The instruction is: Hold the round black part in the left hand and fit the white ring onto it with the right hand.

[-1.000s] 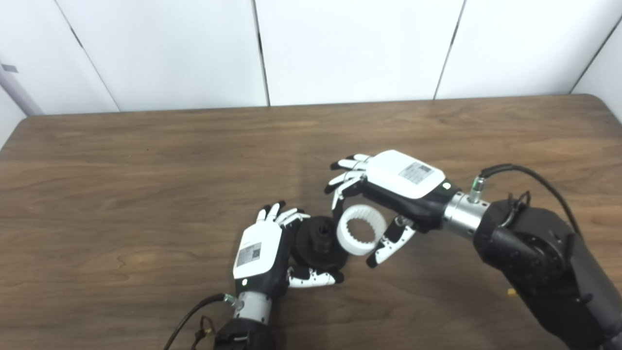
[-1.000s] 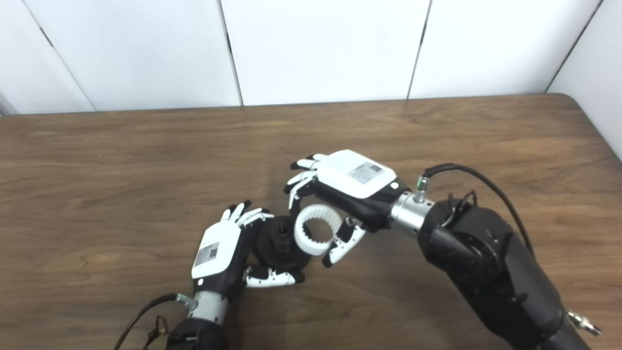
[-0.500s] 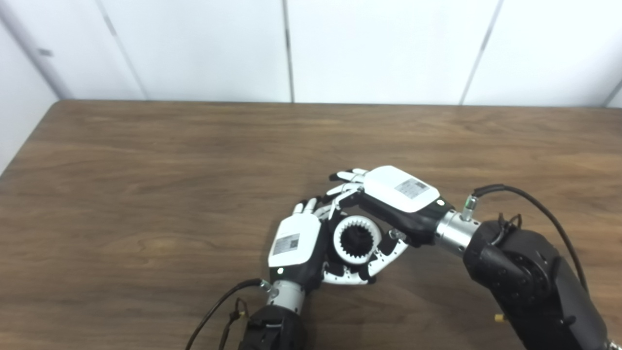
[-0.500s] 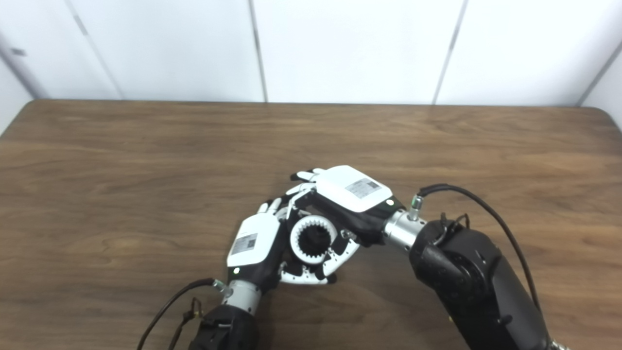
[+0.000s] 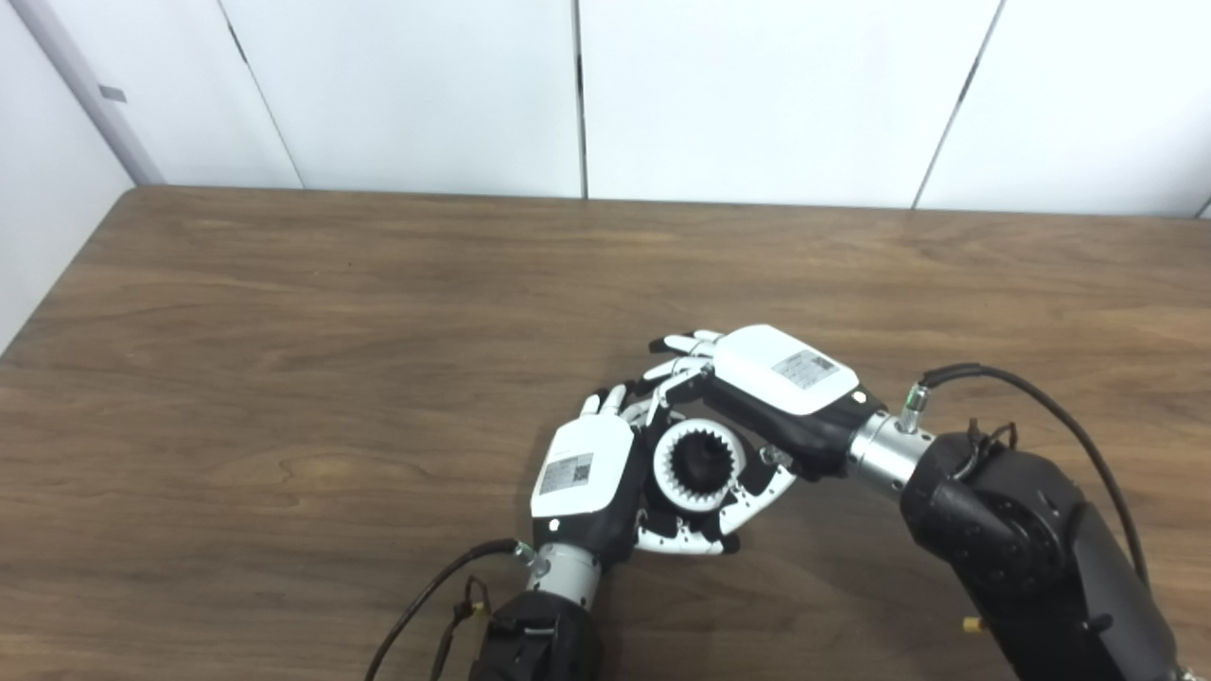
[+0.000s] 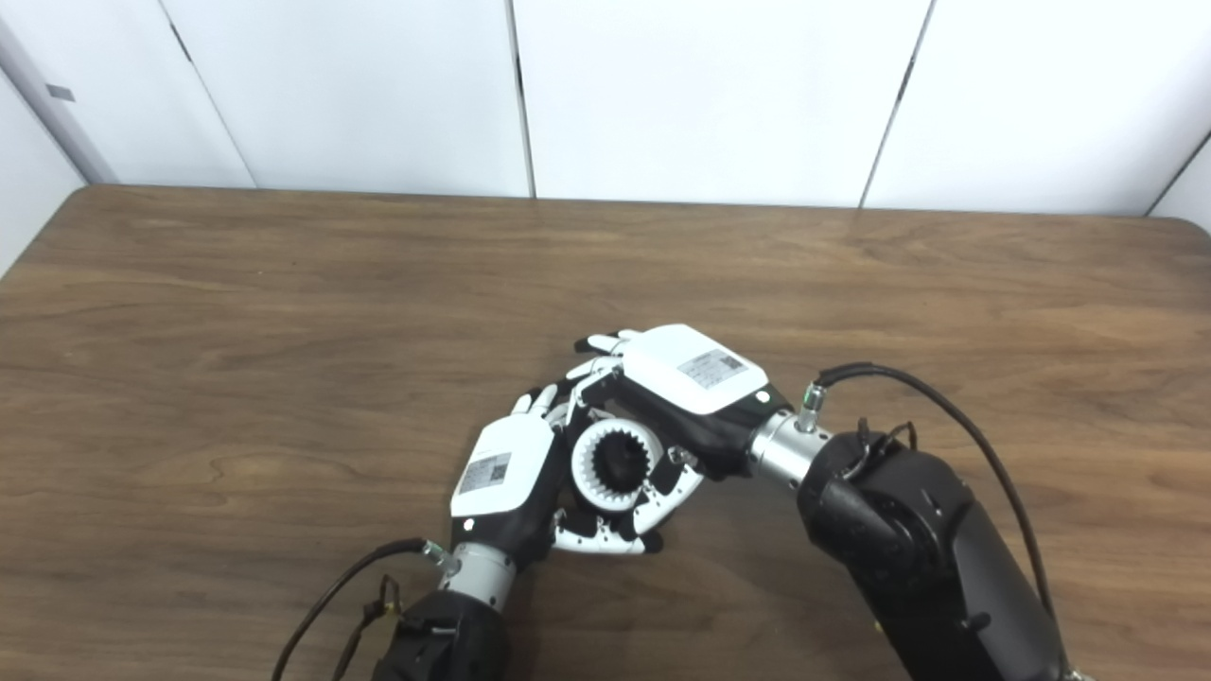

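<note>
Left eye view: one white ring (image 5: 698, 464) sits around one round black part (image 5: 701, 462), mostly hidden. The left hand (image 5: 587, 478) is closed around the part; the right hand (image 5: 757, 397) grips the ring.

Right eye view: above the wooden surface (image 6: 236, 359), the fingertips overlap and are hard to separate.

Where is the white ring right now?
Near the table's front middle, the white ring sits around the round black part, between the left robot hand and the right robot hand.
</note>
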{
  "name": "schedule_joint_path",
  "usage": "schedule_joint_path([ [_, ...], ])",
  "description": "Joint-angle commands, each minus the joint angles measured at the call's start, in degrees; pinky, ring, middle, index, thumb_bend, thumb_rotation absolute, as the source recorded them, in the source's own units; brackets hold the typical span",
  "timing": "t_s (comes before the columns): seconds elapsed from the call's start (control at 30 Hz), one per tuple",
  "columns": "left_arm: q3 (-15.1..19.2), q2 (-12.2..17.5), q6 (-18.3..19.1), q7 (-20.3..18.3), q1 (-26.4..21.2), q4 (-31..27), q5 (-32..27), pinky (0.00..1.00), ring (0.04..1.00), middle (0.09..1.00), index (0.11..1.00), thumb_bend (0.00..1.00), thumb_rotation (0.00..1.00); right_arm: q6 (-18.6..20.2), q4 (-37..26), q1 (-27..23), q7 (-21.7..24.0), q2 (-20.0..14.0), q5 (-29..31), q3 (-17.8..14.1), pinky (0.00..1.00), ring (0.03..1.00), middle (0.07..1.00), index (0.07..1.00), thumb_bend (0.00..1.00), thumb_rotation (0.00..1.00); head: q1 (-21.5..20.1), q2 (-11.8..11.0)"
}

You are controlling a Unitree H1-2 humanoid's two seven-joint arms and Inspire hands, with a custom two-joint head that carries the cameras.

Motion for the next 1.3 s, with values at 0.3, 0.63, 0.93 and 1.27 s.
schedule_joint_path([
  [0.3,-3.78,-2.62,-0.42,-0.54,4.12,2.10,0.64,1.00,0.967,0.841,0.482,0.52,0.06,-0.35,1.23,-3.36,-2.35,-0.87,0.27,-2.89,0.94,0.955,0.816,0.485,0.52,0.14,-1.86,0.93],
  [0.63,-3.55,-1.91,-0.17,-1.59,4.63,0.26,0.65,1.00,0.959,0.831,0.481,0.52,0.06,1.84,2.83,-2.23,-2.41,-0.63,3.02,-4.74,0.92,0.960,0.830,0.485,0.52,0.14,-2.92,1.00],
  [0.93,-3.41,-1.66,-0.59,-1.21,5.63,-0.59,0.12,1.00,0.966,0.832,0.482,0.52,0.06,1.89,6.13,-0.21,-4.76,-0.47,6.73,-7.12,0.86,0.955,0.832,0.485,0.52,0.14,-1.52,0.63],
  [1.27,-3.02,-1.07,-1.15,-1.32,5.44,-0.64,-0.72,1.00,0.964,0.831,0.482,0.52,0.06,5.51,6.16,0.42,-5.48,1.42,12.92,-9.03,0.82,0.945,0.832,0.485,0.52,0.14,-1.07,0.78],
])
